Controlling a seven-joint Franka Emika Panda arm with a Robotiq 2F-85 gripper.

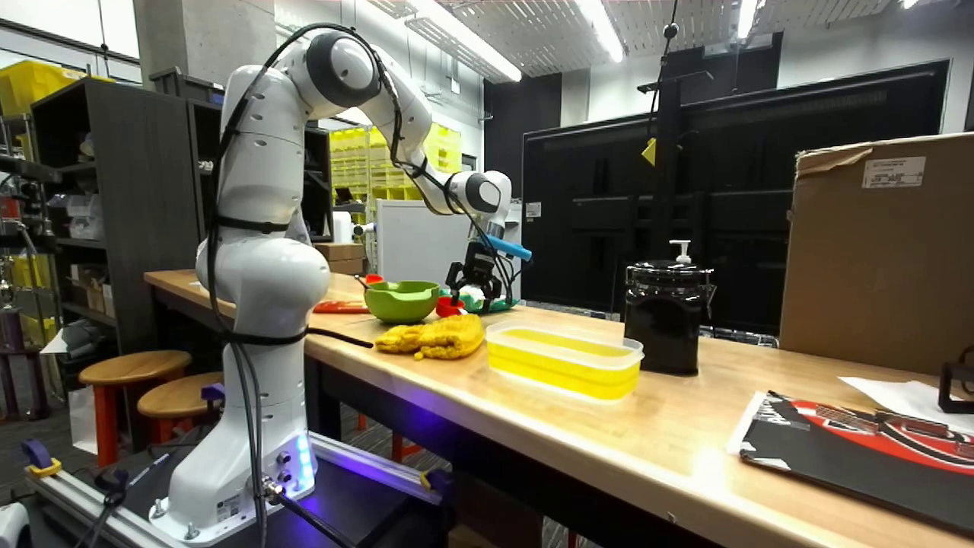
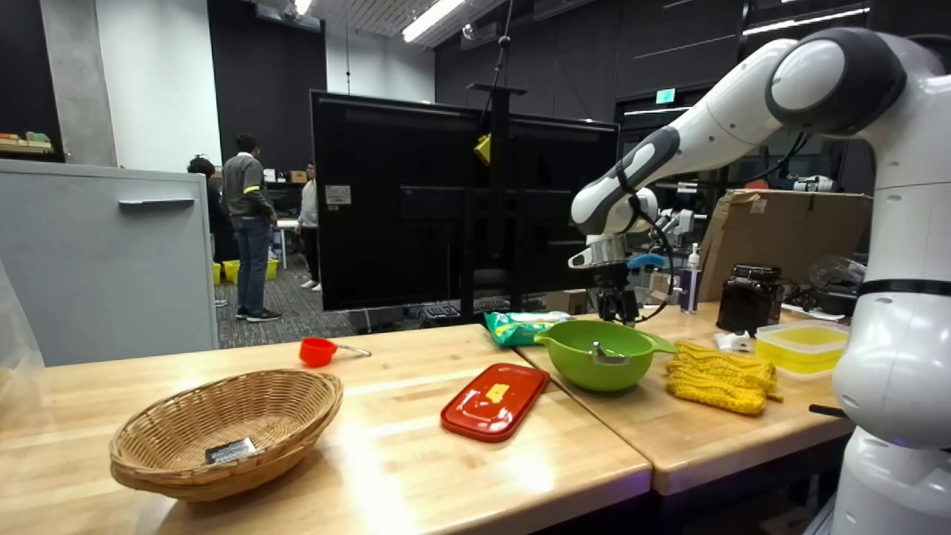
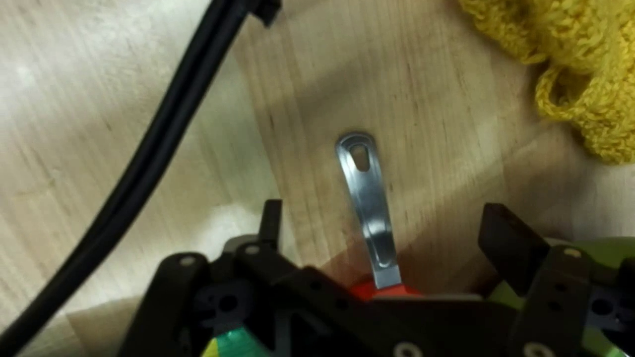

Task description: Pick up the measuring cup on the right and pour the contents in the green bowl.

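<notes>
The measuring cup [image 1: 449, 307] is small and red and stands on the table beside the green bowl [image 1: 402, 304]. In the wrist view, its metal handle [image 3: 367, 208] points away from the gripper, and only a strip of the red cup [image 3: 364, 289] shows. My gripper [image 3: 383, 225] is open, one finger on each side of the handle with space on both sides. In an exterior view the gripper [image 2: 620, 310] is behind the green bowl [image 2: 594, 371], which hides the cup there. A metal-handled item [image 2: 609, 358] shows inside the bowl. The cup's contents are hidden.
A yellow knitted cloth [image 2: 721, 379] lies by the bowl, near a yellow tray [image 1: 563, 373]. A green bag [image 2: 520, 327] lies behind the bowl. A red lid [image 2: 494, 405], another red cup [image 2: 317, 352] and a wicker basket [image 2: 223, 423] are farther along. A black jar [image 1: 662, 320] stands beyond the tray.
</notes>
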